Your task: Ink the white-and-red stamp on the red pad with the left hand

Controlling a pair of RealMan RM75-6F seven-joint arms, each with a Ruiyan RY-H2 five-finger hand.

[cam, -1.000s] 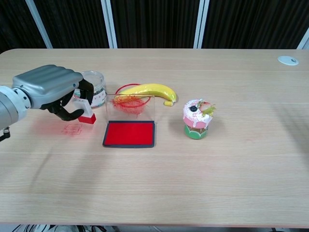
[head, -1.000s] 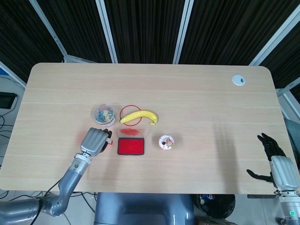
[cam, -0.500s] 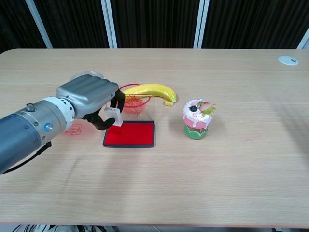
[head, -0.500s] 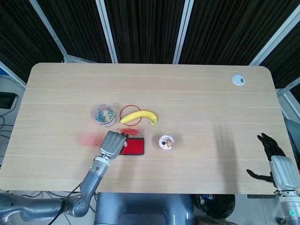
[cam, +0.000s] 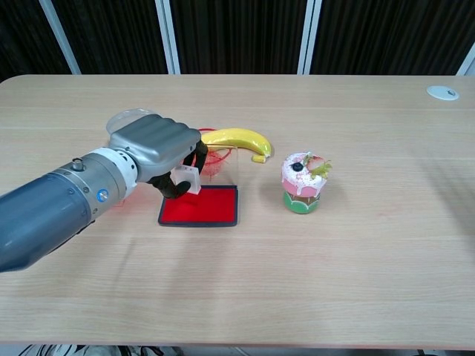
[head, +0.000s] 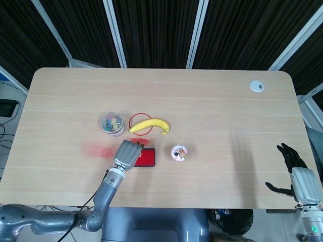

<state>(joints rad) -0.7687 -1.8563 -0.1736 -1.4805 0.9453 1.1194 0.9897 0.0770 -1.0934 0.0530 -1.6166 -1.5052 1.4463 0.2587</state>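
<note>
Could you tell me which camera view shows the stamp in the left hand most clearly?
The chest view: the stamp shows from the side, pinched in the left hand over the red pad. In the head view the hand's back covers it almost entirely from above.

Banana (cam: 236, 139) behind pad (cam: 211, 209); cupcake (cam: 302, 182) right.

Bright even overhead light, soft faint shadows, sharp focus, dark backdrop
</note>
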